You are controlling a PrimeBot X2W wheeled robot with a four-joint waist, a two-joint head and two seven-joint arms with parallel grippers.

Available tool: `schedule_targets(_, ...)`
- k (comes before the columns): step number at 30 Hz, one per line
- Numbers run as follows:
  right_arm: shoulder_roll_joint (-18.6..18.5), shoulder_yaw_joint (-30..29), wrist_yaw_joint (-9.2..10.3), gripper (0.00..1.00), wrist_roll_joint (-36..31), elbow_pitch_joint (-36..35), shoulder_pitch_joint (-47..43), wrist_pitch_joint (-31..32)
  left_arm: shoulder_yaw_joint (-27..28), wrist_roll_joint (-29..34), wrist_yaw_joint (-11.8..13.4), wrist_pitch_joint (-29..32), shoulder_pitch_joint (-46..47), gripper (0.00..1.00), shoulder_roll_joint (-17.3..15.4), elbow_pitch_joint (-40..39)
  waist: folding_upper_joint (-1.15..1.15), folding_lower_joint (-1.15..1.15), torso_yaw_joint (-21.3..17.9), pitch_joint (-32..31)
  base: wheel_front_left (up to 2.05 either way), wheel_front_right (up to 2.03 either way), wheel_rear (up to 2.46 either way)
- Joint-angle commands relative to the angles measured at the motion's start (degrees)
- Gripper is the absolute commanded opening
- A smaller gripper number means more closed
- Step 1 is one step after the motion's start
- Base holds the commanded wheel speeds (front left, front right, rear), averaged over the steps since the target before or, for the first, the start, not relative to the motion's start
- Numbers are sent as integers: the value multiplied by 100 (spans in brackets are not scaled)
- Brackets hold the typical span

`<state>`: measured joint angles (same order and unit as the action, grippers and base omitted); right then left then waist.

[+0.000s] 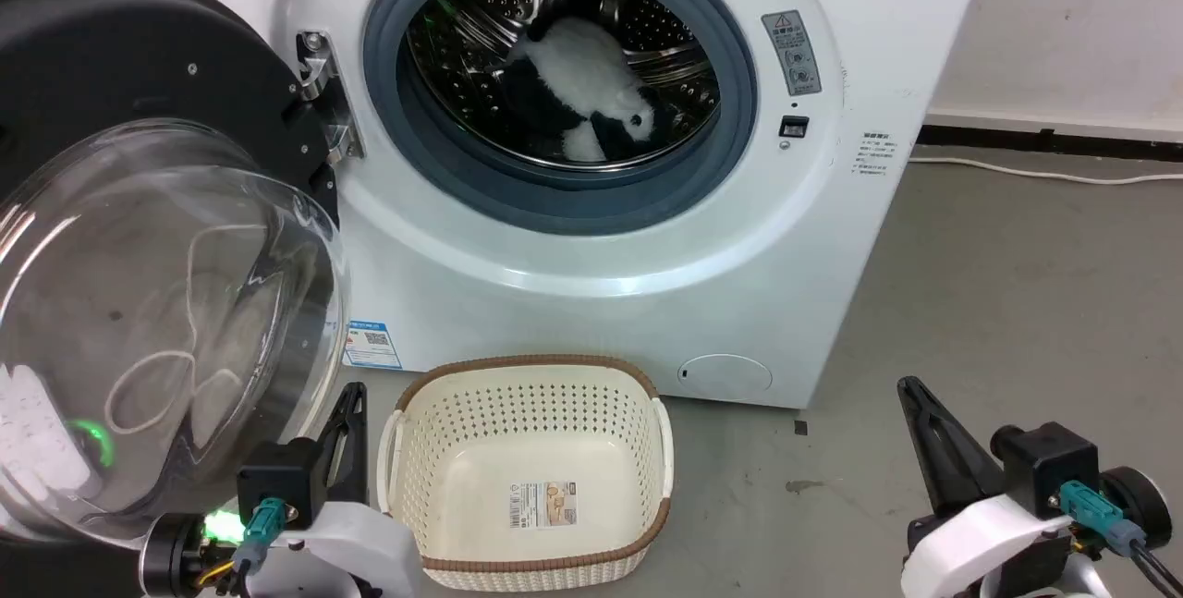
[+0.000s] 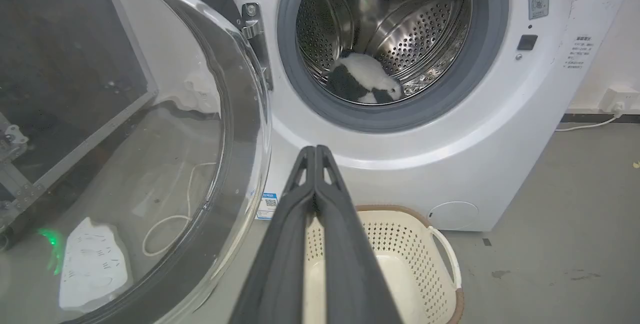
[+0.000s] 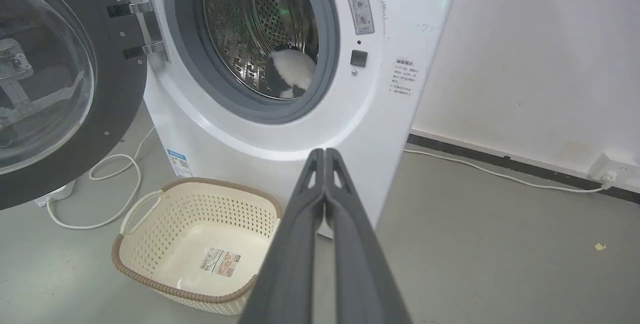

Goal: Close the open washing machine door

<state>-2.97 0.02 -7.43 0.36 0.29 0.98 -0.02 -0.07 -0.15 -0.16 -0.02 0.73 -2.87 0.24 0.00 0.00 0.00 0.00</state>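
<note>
both my hands are pinched flat shut and hold nothing, which i think suits this job: closed fingers make a stiff blade for pushing, not grasping. the washing machine door hangs swung wide open on my left, carried by its hinge at the left edge of the opening, glass bowl bulging toward me. my left gripper sits low, just beside the bowl's lower edge, between it and the cream basket, so it looks like the hand placed to nudge the door round. my right gripper rests low and well apart from the washing machine. the black-and-white plush lies deep in the drum, clear of the grey gasket, so it should not catch. the basket stands on the floor under the opening; i judge the door swings above it.
</note>
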Motion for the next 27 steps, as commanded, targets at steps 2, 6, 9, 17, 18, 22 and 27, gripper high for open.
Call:
schedule_targets(2, 10, -2, -6, 0, -36, -29, -98, 2, 7, 15, 16, 2, -73, 0, 0, -24, 0, 0, 0, 0, 0, 0, 0)
schedule_targets(6, 10, -2, -6, 0, -36, -29, -98, 2, 7, 15, 16, 2, -73, 0, 0, -24, 0, 0, 0, 0, 0, 0, 0)
schedule_targets(9, 10, -2, -6, 0, -36, -29, -98, 2, 7, 15, 16, 2, -73, 0, 0, -24, 0, 0, 0, 0, 0, 0, 0)
schedule_targets(17, 10, -2, -6, 0, -36, -29, -98, 2, 7, 15, 16, 2, -73, 0, 0, -24, 0, 0, 0, 0, 0, 0, 0)
schedule_targets(18, 10, -2, -6, 0, -36, -29, -98, 2, 7, 15, 16, 2, -73, 0, 0, -24, 0, 0, 0, 0, 0, 0, 0)
schedule_targets(22, 10, -2, -6, 0, -36, -29, -98, 2, 7, 15, 16, 2, -73, 0, 0, -24, 0, 0, 0, 0, 0, 0, 0)
schedule_targets(27, 10, -2, -6, 0, -36, -29, -98, 2, 7, 15, 16, 2, -73, 0, 0, -24, 0, 0, 0, 0, 0, 0, 0)
